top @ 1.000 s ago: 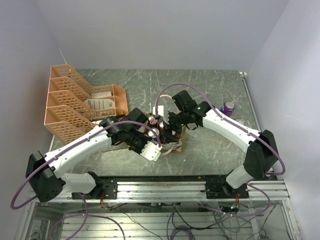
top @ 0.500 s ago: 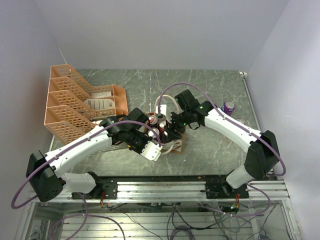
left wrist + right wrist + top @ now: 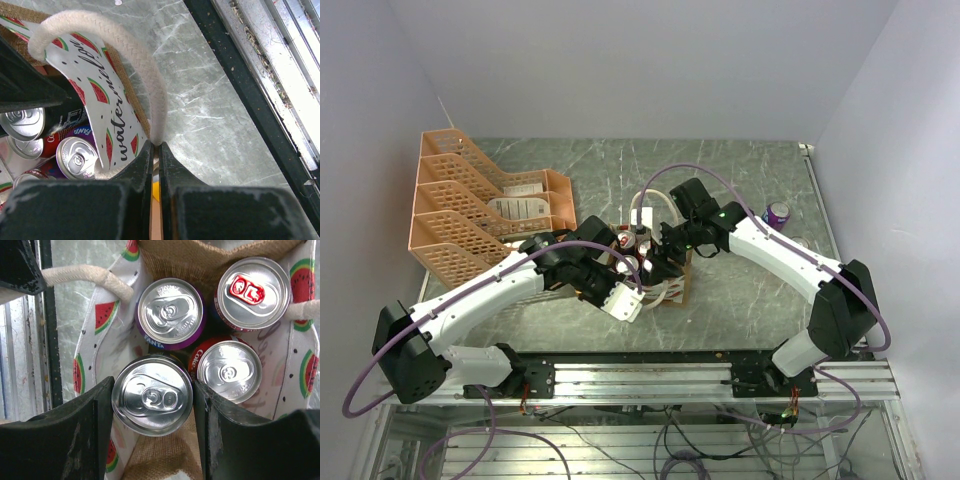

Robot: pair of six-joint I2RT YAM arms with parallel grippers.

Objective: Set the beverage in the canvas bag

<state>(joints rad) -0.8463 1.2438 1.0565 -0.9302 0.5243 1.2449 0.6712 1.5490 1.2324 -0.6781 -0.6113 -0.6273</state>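
Nearest to the arm bases, the left hand is pressed together on the white rope handle of the canvas bag, with the rope pinched between the two finger pads just where it meets the bag's rim. The handle rises from there in a loop over the white panel, which is printed with red watermelon slices. The bag stands on the grey marbled tabletop between the two arms, with its mouth open upward. A little farther, the right hand reaches down from above into this mouth and grips the beverage can; both fingers lie against the sides of the can. The can is upright and inside the opening of the bag, and its silver top looks closer to the wrist camera than the other tops; if it already stands on the bottom, I cannot tell. Beside it in the bag are three more cans: a purple can, a red can and a can with a red tab. Farther back on the left stands an orange mesh rack, and at the far right another purple can stands alone, well apart from the bag.
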